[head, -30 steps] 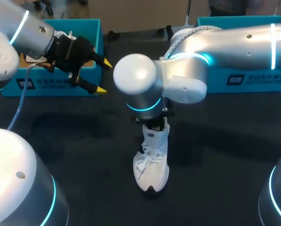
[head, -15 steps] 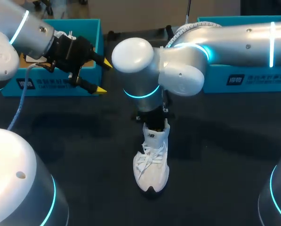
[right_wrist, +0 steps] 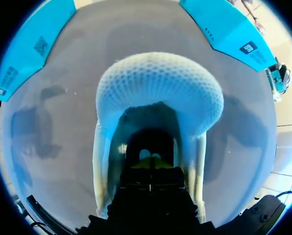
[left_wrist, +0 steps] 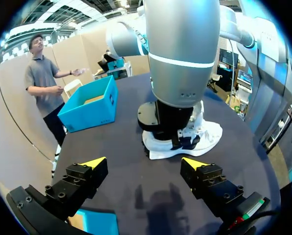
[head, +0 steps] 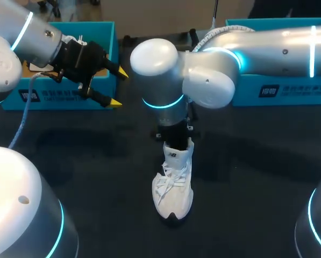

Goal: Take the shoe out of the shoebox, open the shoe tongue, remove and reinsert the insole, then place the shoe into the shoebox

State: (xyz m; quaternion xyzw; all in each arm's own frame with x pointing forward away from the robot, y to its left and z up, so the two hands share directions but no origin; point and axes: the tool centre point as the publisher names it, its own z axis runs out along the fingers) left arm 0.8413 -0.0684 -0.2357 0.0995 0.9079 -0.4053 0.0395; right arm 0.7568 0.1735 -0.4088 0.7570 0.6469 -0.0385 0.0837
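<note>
A white shoe (head: 173, 185) stands upright on the black table, toe towards the near edge. My right arm comes in from the right, and its gripper (head: 177, 144) reaches straight down into the shoe's opening at the heel. In the right wrist view the right gripper (right_wrist: 150, 161) sits deep inside the shoe (right_wrist: 158, 88) with its yellow tips pressed together; I cannot see whether anything is pinched between them. My left gripper (head: 117, 86) hangs open and empty in front of the left blue box, well left of the shoe. Ahead of the left gripper (left_wrist: 145, 162) lies the shoe (left_wrist: 207, 137).
A blue shoebox (head: 63, 99) stands at the back left behind my left gripper. A second blue box (head: 278, 88) stands at the back right, under my right arm. Both boxes also show beside the shoe, the first box (right_wrist: 23, 44) and the second box (right_wrist: 229, 29).
My right arm's elbow joint has swung a little back and to the right while its gripper stays in the shoe. The shoe and left arm have not moved.
</note>
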